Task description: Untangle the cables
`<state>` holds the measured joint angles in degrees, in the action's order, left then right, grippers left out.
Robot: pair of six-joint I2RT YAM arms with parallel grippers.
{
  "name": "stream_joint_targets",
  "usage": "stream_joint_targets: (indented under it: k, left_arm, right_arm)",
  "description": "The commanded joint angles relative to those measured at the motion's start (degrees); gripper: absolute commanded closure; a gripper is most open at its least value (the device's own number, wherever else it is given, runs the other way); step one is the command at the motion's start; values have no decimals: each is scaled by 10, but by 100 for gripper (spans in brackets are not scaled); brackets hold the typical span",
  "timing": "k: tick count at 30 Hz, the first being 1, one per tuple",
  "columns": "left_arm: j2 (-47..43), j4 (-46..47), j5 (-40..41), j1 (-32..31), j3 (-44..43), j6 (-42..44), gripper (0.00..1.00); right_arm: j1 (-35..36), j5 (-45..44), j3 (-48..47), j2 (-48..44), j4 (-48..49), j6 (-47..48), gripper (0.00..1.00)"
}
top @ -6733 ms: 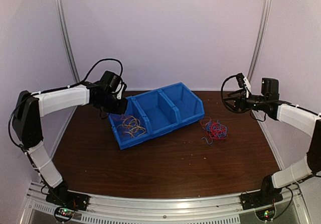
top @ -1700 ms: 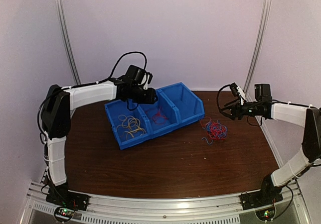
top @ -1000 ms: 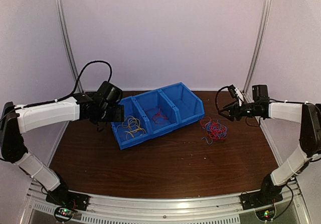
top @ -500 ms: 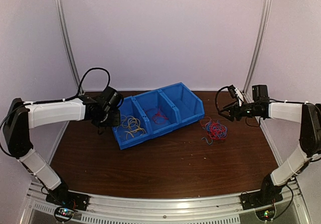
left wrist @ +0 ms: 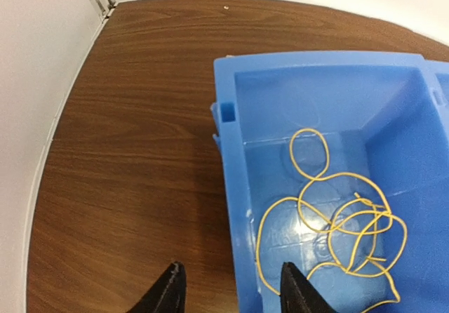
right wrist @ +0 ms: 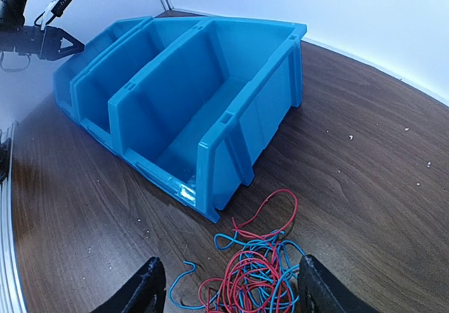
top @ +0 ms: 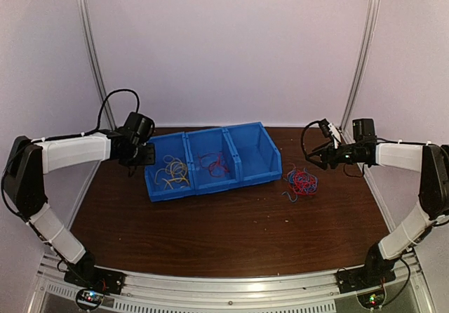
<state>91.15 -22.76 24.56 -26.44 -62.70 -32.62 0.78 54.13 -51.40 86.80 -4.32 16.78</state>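
Right hand (right wrist: 230, 292), fingers spread, hovers above the red-blue cables (right wrist: 256, 278) tangled on the counter (top: 231, 236) beside the bin (right wrist: 238, 144). Pinch one outlying red loop (right wrist: 289, 204) only; lift slowly. Left hand (left wrist: 230, 295): spread, empty.

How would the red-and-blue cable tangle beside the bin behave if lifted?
Probably floppy: the red-and-blue cable tangle lies in loose thin loops. Likely light, and interlaced strands may rise as one clump. Stray ends could drag on the table.

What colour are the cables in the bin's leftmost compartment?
Yellow: the cables show clearest in the left wrist view.
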Motion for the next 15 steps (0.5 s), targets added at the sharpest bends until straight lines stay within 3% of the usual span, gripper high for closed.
stream_joint_targets:
  k: [1,4,7,10,15]
  left_arm:
    - [-17,59,-82,-7,-34,51,47]
    - [-45,94,-142,-18,-58,94,44]
    - [-51,106,-208,-27,-100,129,43]
    - [-48,132,-260,-41,-128,152,45]
    - [-50,190,-240,-86,-104,233,47]
  right_arm:
    - [0,-42,-22,-5,-11,12,35]
    - [0,-113,-60,15,-61,46,39]
    - [-1,-149,-143,67,-163,96,55]
    - [0,-149,-185,97,-222,120,62]
    - [38,-226,-184,102,-250,147,67]
